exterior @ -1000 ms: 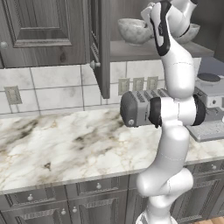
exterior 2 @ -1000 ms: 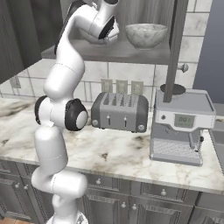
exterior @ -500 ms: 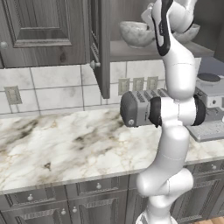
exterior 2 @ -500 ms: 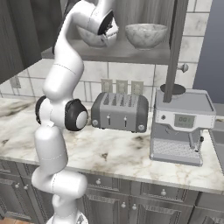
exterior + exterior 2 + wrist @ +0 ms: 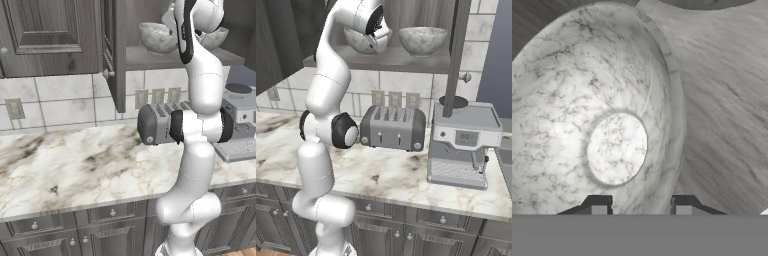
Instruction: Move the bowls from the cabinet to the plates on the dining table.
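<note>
Marble bowl [image 5: 607, 125] | claw [image 5: 641, 206] lowered over rim | cabinet shelf [image 5: 406, 60]

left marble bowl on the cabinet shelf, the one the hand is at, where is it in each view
Left base view: the bowl sits at top centre on the cabinet shelf, partly behind the arm.
Right base view: top left-centre, beside the second bowl, the hand at its rim.
Hand view: it spans the left and centre.
Shared landmark: the shelf.
</note>
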You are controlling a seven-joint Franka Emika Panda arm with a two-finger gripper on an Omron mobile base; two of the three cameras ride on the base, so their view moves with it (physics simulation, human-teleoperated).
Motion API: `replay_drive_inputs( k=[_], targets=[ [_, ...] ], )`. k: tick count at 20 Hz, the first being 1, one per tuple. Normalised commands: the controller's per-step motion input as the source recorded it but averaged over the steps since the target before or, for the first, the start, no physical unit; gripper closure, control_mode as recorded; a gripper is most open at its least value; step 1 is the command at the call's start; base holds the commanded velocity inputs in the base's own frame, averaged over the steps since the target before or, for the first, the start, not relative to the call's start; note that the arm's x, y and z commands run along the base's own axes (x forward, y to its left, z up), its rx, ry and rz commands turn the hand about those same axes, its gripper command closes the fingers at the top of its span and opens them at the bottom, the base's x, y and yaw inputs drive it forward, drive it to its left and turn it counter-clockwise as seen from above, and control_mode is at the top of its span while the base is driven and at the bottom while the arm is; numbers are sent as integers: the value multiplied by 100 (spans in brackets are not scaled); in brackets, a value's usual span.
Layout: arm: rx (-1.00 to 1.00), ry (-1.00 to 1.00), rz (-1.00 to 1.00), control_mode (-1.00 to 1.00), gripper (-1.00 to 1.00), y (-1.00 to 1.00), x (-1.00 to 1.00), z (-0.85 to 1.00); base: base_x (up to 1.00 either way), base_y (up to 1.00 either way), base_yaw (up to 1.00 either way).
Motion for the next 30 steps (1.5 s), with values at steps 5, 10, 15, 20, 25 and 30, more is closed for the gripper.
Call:
replay_drive_inputs(
  k=[5,10,15,20,25,30],
  targets=[
    [0,3,1,-100,100,0,-9,36,0,0,0],
    [0,6,2,-100,100,-7,-35,13,0,0,0],
    [0,5,3,-100,100,-15,-45,6,0,0,0],
    [0,2,3,-100,100,-16,-53,5,0,0,0],
    [0,0,3,-100,100,-17,-74,0,0,0,0],
    [0,0,4,-100,100,-10,-94,0,0,0,0]
  ],
)
